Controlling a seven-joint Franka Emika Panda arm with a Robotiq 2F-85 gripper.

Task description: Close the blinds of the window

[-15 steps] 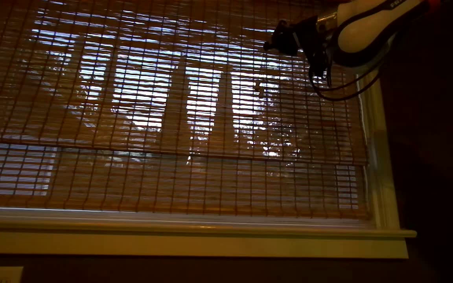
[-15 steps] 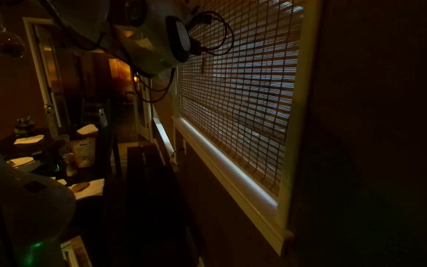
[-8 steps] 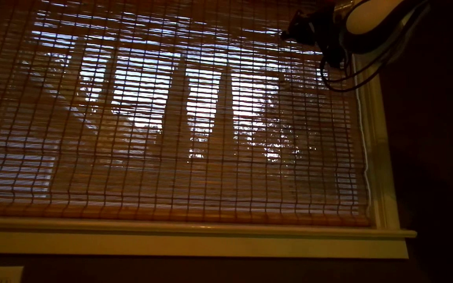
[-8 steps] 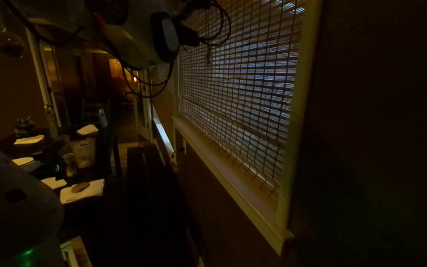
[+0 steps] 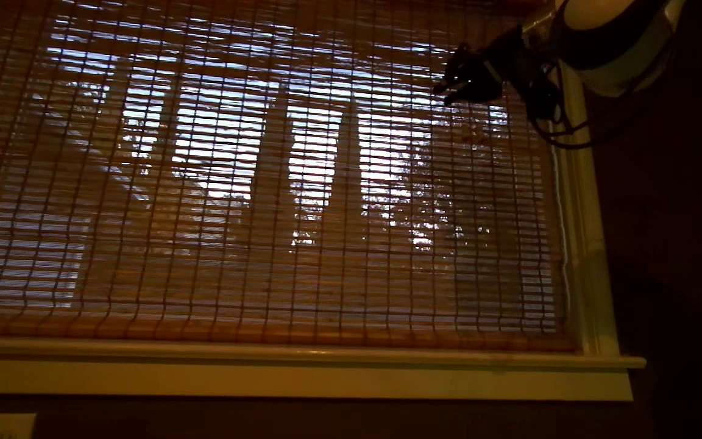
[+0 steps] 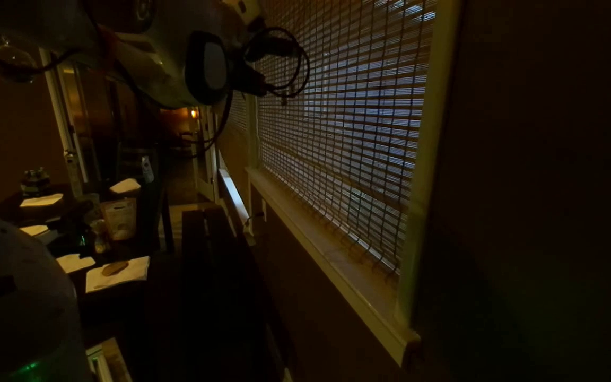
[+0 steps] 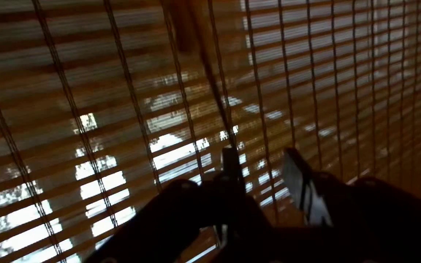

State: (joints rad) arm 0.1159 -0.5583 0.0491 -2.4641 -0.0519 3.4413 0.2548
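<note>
The blinds [image 5: 223, 274] are a brown woven bamboo shade hanging over the window [image 5: 592, 274]. They reach down to the sill [image 5: 302, 352], and daylight and dark tree trunks show through them. They also cover the window in an exterior view [image 6: 348, 122]. My gripper [image 5: 441, 94] is in front of the shade's upper right part. In the wrist view the gripper [image 7: 260, 149] has its fingers apart with nothing held between them. A thin dark cord [image 7: 214, 84] with a blurred tassel [image 7: 181, 25] runs near the left fingertip; I cannot tell whether they touch.
A dark table with papers [image 6: 117, 273] and a bag [image 6: 120, 217] stands across from the window. A dark bench [image 6: 204, 239] lies below the sill. A glass globe [image 6: 11, 62] hangs at the far left. Cables [image 5: 570, 143] loop from my wrist.
The blinds' lower edge has dropped onto the sill, covering the pale strip above it. My arm has moved back, rightward in an exterior view. The gripper's fingers now show apart.
</note>
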